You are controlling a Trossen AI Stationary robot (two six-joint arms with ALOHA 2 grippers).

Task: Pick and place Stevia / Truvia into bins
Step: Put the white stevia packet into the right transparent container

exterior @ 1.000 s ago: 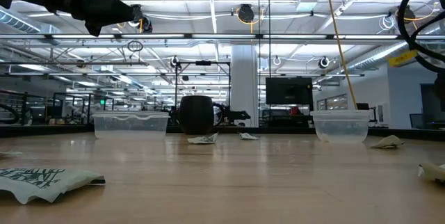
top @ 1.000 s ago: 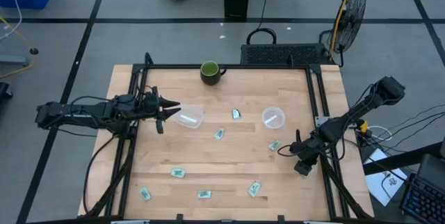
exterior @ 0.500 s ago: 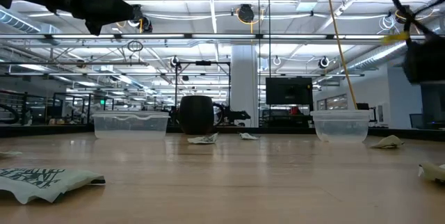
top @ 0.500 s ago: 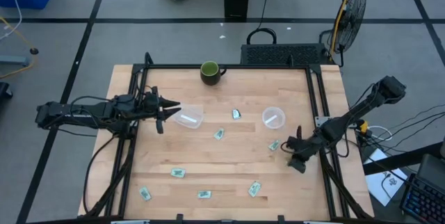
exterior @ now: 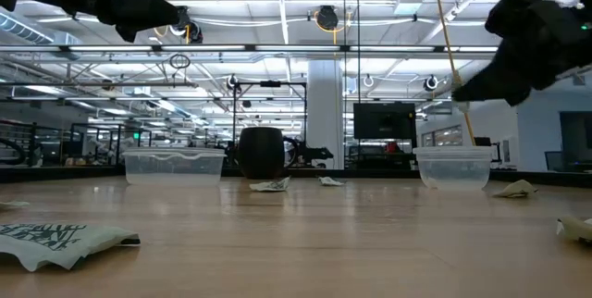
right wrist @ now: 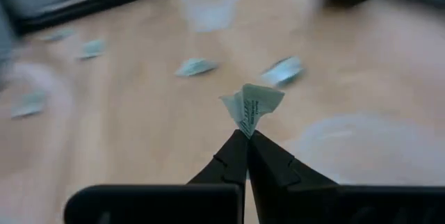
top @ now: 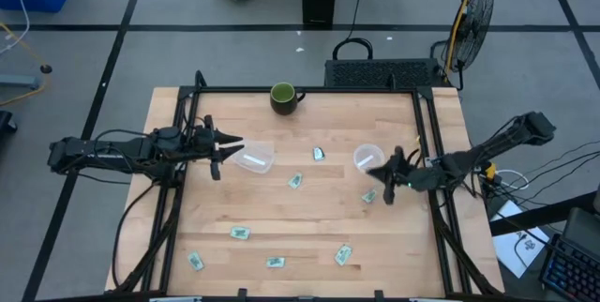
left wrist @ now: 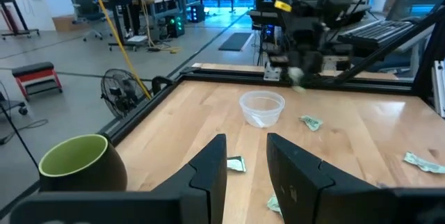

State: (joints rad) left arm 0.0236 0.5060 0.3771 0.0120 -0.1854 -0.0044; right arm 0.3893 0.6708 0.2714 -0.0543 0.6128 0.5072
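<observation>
The right tool (right wrist: 245, 135) is pinching one sachet (right wrist: 252, 106) between closed fingers, carrying it above the tabletop (top: 281, 218) just beside the round cup (top: 367, 158). Next it probably needs centring over that cup before letting go. The left tool (top: 228, 144), fingers apart, is waiting by the square tub (top: 254, 158); other sachets lie scattered nearer.

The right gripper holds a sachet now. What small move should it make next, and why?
Probably carry on a little toward the round cup until directly above it, then open. The right gripper is shut on a sachet, raised off the table beside the cup but not yet over it. The left gripper waits by the square tub.
</observation>
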